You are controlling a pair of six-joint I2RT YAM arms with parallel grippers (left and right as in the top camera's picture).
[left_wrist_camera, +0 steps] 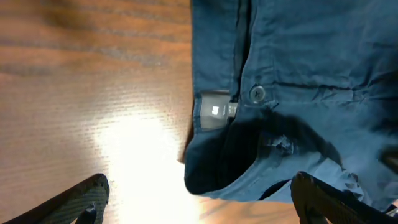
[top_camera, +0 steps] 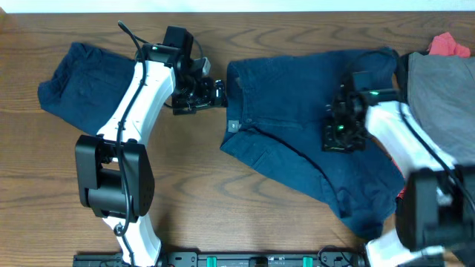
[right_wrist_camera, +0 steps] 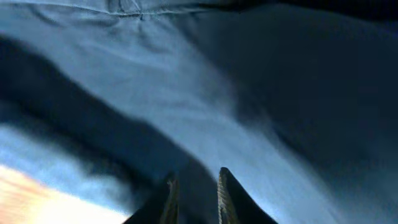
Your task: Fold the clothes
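While my left tool (left_wrist_camera: 198,206) hangs spread wide at the waistband corner of the navy shorts (top_camera: 297,126), my right tool (right_wrist_camera: 194,198) sits on their middle, fingers nearly together, can't tell if fabric's pinched. Shorts lie creased mid-table (left_wrist_camera: 93,93). Farther off: another navy piece (top_camera: 74,81) left, grey garment (top_camera: 441,89) and red piece (top_camera: 449,46) right.

Brown wood-grain table (top_camera: 245,215), bright glare of light (left_wrist_camera: 134,152) on its surface, pale strip (top_camera: 312,4) along far edge.

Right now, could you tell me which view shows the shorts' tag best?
The left wrist view: the tag sits close up beside the button. Overhead shows only a pale speck; the right wrist shows only shorts.
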